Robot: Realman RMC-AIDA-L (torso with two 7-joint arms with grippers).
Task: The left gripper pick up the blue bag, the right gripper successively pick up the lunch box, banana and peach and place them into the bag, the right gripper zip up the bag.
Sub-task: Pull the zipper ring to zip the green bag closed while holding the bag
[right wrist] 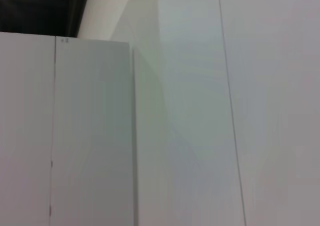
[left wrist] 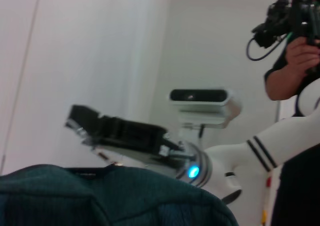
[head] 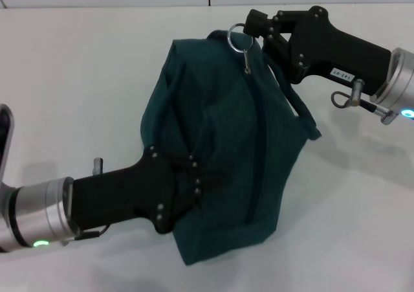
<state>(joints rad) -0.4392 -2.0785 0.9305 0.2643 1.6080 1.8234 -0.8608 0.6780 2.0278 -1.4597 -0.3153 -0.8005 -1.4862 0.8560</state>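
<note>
Right gripper, at one o'clock, jaws closed on the ring zipper pull at the far end of the blue bag; left gripper, at eight o'clock, jaws clamped on the bag's near fabric edge; bag, zipped along its length, lying mid-worktop between both arms; lunch box, banana and peach not visible.
</note>
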